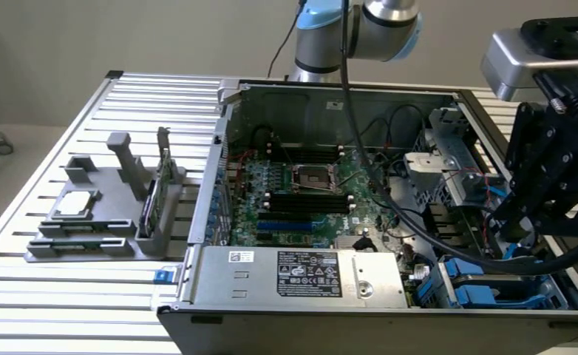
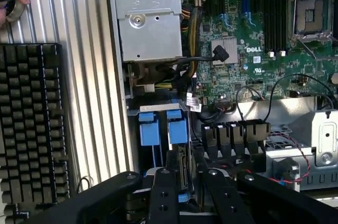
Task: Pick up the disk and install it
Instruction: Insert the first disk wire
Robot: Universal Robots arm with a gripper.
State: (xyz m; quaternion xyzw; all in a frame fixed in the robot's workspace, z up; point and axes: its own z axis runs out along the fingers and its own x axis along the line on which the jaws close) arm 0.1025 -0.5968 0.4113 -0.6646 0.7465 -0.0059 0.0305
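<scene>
My black gripper [image 1: 528, 235] hangs over the drive bay at the front corner of the open computer case [image 1: 232, 140], on the exterior view's right. In the wrist view the gripper [image 2: 185, 167] is shut on the disk [image 2: 182, 180]. The disk stands edge-on between the two fingers [image 2: 161, 192], a thin grey slab with a bit of blue carrier at its near end. It points down into the bay, right beside two blue carriers [image 2: 149, 129] that sit in their slots. Most of the disk is hidden by the fingers.
Inside the case lie the green motherboard [image 1: 309, 185], the silver power supply [image 1: 299, 274] and loose black cables [image 1: 407, 222]. On the slatted table [image 1: 102, 296] a grey holder [image 1: 82, 244] carries a small square chip [image 1: 77, 203] and an upright card [image 1: 161, 185]. A black keyboard lies beside the case.
</scene>
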